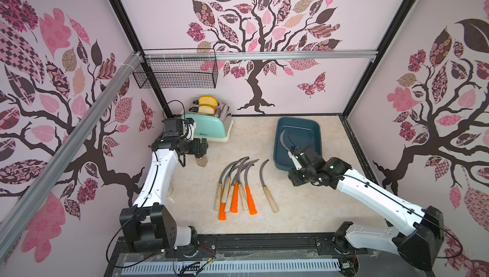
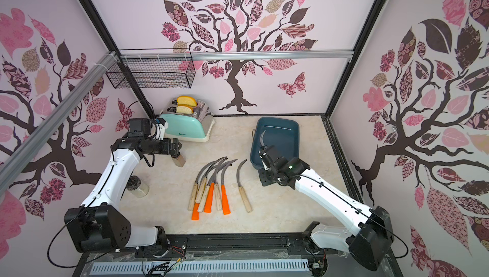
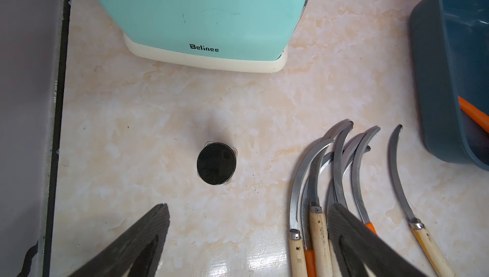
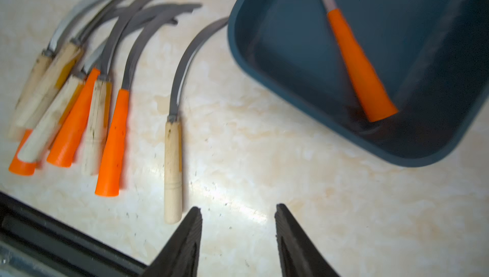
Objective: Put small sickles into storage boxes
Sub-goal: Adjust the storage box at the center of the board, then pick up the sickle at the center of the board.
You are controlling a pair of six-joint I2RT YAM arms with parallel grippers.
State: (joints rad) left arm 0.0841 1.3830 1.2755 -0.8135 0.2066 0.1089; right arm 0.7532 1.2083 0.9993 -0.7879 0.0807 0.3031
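Several small sickles point(image 1: 238, 180) lie fanned in a heap mid-table, with orange and pale wood handles; the heap also shows in the right wrist view point(image 4: 79, 90). One wood-handled sickle point(image 1: 267, 185) lies apart, to their right. The dark teal storage box point(image 1: 315, 132) holds an orange-handled sickle point(image 4: 360, 71), whose blade point(image 1: 283, 140) shows in both top views. My right gripper point(image 1: 292, 154) hangs over the box's near left corner, open, nothing between its fingers point(image 4: 238, 208). My left gripper point(image 1: 201, 160) hovers near the toaster, wide open and empty point(image 3: 247, 209).
A mint toaster point(image 1: 209, 122) with bread stands at the back left. A small jar with a black lid point(image 3: 216, 163) stands under the left arm point(image 2: 137, 185). A black wire basket point(image 1: 177, 71) hangs on the back wall. Walls enclose the table on three sides.
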